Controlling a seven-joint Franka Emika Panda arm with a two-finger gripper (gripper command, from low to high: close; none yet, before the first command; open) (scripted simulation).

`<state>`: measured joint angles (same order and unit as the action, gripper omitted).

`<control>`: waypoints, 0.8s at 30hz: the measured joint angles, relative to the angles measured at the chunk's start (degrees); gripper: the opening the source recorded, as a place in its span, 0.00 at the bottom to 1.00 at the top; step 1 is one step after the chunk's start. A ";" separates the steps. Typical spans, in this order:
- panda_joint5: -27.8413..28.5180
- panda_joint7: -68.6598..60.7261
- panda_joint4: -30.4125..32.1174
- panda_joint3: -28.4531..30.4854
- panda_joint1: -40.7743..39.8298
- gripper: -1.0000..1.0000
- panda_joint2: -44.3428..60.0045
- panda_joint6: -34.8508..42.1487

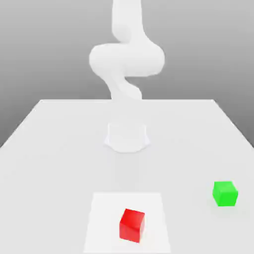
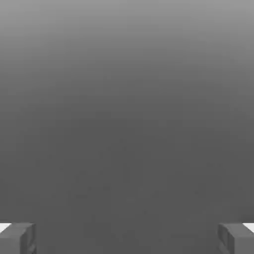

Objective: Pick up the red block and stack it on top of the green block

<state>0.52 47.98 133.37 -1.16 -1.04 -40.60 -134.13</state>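
Spreading wide, the gripper [image 2: 127,238] shows its two grey fingertips [image 2: 17,238] at opposite corners of the hand view, far apart with nothing between them, so it is released and holds no block. Beyond the tips, that view takes in a plain grey backdrop that darkens toward the fingers.

In the exterior view, the white arm [image 1: 126,59] rises from its round base [image 1: 127,136] at the middle of the table [image 1: 49,149] and bends through a thick elbow high above it, running up past the top edge. The hand itself cannot be made out there.

On the near part of the table lies a paler square patch [image 1: 104,208]. The red block [image 1: 132,225] sits on this patch, toward its front and slightly to the exterior view's right of its middle, turned a little so one corner faces the camera. The green block [image 1: 225,193] rests flat on the bare table, off the patch, well apart from the red one, toward the exterior view's right and a bit farther back. Both blocks are well apart from the base.
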 joint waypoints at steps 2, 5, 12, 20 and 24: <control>0.43 1.81 1.34 -0.96 -0.87 0.50 4.43 -1.99; 1.15 4.45 3.25 -2.14 -1.92 0.50 10.75 -4.81; 2.83 10.60 7.65 -4.09 -3.67 0.50 25.34 -11.32; 2.97 16.33 12.70 -4.70 -3.98 0.50 41.87 -18.82; 2.27 17.94 14.25 -4.63 -3.59 0.50 50.04 -23.43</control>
<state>2.78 65.92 147.62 -5.79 -4.63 9.44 -157.56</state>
